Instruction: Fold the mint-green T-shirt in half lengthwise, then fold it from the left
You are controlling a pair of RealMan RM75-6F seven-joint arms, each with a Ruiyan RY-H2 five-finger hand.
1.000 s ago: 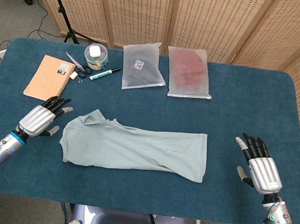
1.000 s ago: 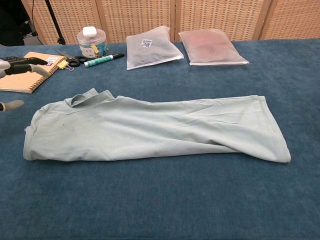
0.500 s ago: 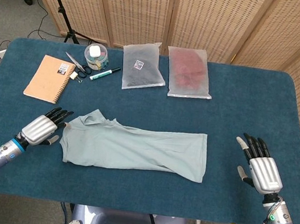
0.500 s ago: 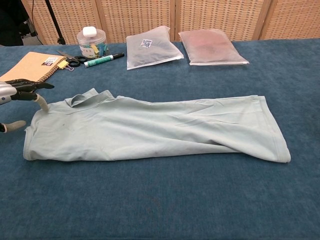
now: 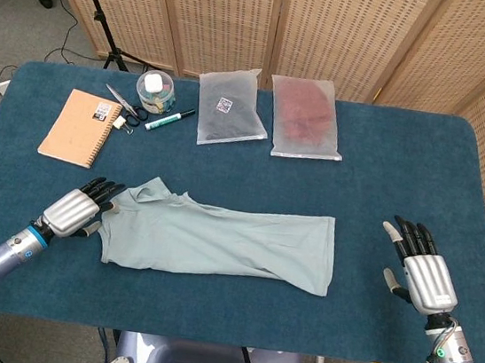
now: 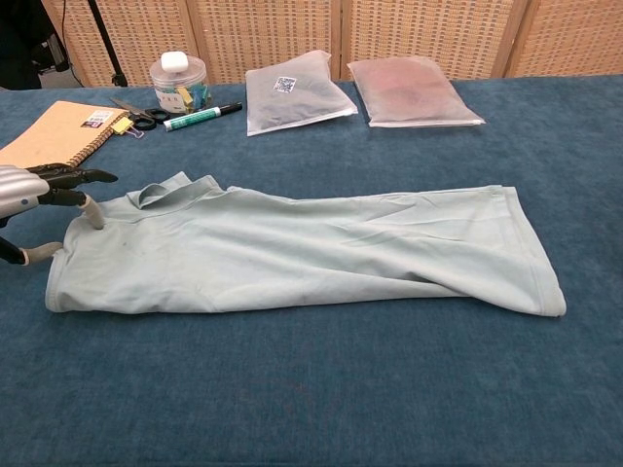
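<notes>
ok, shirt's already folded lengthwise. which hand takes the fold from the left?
Left. The left hand has its fingertips at the collar end of the T-shirt, fingers apart, nothing gripped yet. The right hand hovers open over bare table, well clear of the hem end.

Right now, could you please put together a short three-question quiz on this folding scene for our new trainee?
1. True or false: the mint-green T-shirt is already folded lengthwise into a long strip.
2. Which hand has its fingers at the shirt's collar end? A) left hand B) right hand C) both
3. Fill in: the two sealed bags lie at the table's far edge, to the right of the ____ marker.

Key
1. True: it lies as a narrow band, collar on the left.
2. A: the right hand is open, well clear of the hem end.
3. Green.
</notes>
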